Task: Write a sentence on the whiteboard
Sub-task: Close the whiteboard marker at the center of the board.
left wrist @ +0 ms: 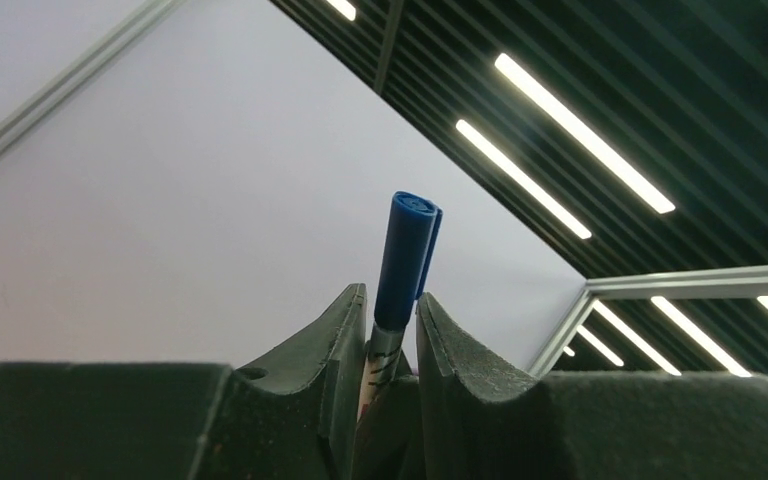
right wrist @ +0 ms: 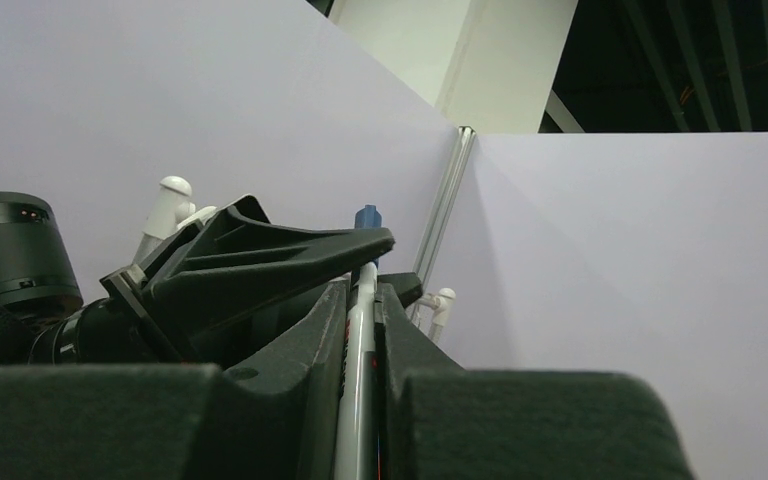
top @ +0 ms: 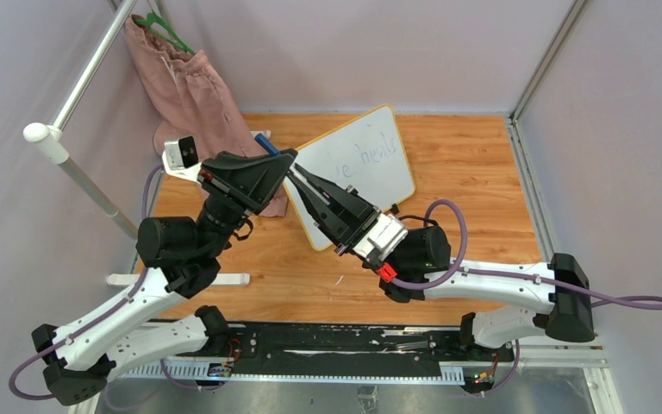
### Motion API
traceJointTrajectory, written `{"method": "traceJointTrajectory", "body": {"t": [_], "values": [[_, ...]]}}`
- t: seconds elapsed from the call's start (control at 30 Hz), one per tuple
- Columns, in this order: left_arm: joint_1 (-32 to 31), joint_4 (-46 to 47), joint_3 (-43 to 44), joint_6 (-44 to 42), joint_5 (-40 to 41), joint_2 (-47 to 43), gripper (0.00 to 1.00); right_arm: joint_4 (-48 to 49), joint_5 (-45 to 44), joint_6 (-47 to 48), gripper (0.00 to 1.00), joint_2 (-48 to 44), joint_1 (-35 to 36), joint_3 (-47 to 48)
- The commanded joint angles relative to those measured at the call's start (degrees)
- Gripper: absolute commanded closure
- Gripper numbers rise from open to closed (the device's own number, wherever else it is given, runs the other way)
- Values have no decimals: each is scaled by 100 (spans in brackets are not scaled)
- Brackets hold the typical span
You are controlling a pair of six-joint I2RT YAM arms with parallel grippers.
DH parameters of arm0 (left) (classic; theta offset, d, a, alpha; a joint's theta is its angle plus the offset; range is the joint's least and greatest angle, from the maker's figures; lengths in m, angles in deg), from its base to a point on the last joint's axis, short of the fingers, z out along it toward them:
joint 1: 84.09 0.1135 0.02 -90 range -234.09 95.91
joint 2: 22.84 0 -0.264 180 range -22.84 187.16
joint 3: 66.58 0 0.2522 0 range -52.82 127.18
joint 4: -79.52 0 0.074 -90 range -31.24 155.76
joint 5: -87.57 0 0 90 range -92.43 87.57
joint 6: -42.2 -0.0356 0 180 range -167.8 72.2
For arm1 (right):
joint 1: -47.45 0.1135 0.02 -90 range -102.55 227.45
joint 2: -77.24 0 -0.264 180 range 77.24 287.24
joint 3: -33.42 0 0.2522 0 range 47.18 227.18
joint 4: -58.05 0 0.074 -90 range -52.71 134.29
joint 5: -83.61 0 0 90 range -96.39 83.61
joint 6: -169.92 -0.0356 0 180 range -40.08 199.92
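Wooden tabletop, yellow-framed whiteboard, right tool clamping slim white marker — left tool around its blue cap, grip unclear.

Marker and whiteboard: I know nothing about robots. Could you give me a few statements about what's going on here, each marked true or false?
1. The right tool is closed on a marker with a white body. True.
2. The marker's cap is red. False: the cap is blue.
3. The whiteboard is blank. False: faint blue writing is on it, with "heals" readable.
4. The left tool is at the marker's capped end. True.
5. The cloth at the back left is green. False: it is pink.
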Motion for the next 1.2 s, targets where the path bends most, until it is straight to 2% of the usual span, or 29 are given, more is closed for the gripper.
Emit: {"method": "traceJointTrajectory", "body": {"t": [0.0,0.13,0.33,0.43,0.63,0.77,1.17], "values": [[-57,-129,-66,-128,-235,-40,68,11,-83,75,100,29,77,5],[-55,-131,-88,-215,-69,-108,55,20,-82,72,100,2,86,-22],[-59,-395,-86,-437,189,-258,25,20,-108,50,100,-74,109,-94],[-59,-548,-43,-588,315,-341,18,33,-148,24,100,-157,106,-173],[-30,-916,80,-957,648,-532,20,8,-189,-49,100,-374,112,-334],[11,-961,135,-1001,678,-529,25,-21,-186,-103,100,-463,111,-397],[55,-912,432,-978,576,-305,28,-303,-84,-260,100,-622,111,-457]]}}
